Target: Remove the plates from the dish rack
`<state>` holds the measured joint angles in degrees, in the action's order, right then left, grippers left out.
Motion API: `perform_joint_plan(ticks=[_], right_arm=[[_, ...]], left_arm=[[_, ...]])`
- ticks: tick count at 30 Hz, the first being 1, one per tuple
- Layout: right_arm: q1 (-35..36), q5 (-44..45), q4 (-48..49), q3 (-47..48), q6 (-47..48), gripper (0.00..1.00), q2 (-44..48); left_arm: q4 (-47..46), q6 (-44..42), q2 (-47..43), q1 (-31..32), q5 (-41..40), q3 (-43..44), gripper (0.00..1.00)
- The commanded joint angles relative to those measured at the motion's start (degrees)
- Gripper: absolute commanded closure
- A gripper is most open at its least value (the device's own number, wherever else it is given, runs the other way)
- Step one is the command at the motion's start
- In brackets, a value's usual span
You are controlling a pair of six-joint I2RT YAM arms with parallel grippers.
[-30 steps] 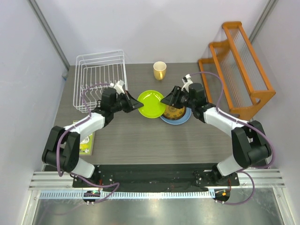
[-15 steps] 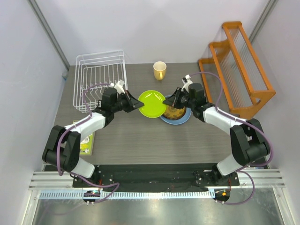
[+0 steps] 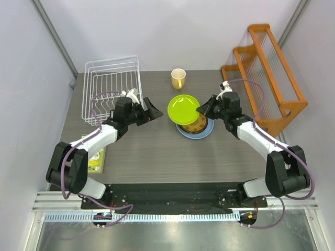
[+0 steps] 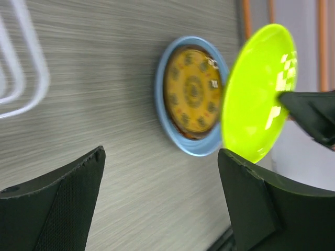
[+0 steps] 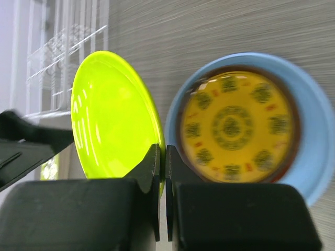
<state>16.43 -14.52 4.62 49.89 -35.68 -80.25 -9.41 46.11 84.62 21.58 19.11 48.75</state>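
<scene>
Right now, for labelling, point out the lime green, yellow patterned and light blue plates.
lime green plate (image 3: 183, 108): top external, face centre.
yellow patterned plate (image 4: 192, 94): left wrist, centre medallion.
light blue plate (image 5: 310, 146): right wrist, bare rim.

yellow cup (image 3: 178, 79): upright, far table edge | orange wooden rack (image 3: 268, 73): right side | grey table (image 3: 152, 151)

Left gripper (image 4: 160, 154): fingers spread wide, nothing between them. Light blue plate (image 4: 199, 148) flat on table (image 4: 104, 78), yellow patterned plate (image 4: 193, 93) stacked in it. Just right of it: lime green plate (image 4: 256, 99), tilted, rim pinched by right gripper (image 4: 288, 100). Far left of it: dish rack (image 4: 31, 68) wire.
</scene>
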Motion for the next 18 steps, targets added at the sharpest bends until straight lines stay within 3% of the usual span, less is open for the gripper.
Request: perform_joint_plan(ticks=[1, 4, 6, 10, 18], right_arm=[[-4.1, 3.4, -2.7, -1.5, 3.2, 0.99, 2.1], [-7.5, 2.0, -2.9, -2.9, 4.1, 0.99, 1.1], [-9.1, 1.1, -2.9, -3.4, 4.8, 0.99, -0.3], [-10.0, -1.4, -1.6, -3.5, 5.5, 0.99, -3.1], [-10.0, -4.7, 2.9, -2.6, 4.9, 0.99, -10.1]], left_arm=[[9.2, -7.4, -7.2, 0.1, -12.3, 2.8, 0.12], [13.8, -12.3, -11.2, 0.1, -22.9, 2.3, 0.11], [15.9, -15.3, -14.5, 0.1, -31.5, 1.3, 0.05], [17.0, -19.1, -18.2, 0.1, -40.5, -0.7, 0.02], [16.0, -19.8, -23.7, 0.0, -48.8, -4.5, 0.02]])
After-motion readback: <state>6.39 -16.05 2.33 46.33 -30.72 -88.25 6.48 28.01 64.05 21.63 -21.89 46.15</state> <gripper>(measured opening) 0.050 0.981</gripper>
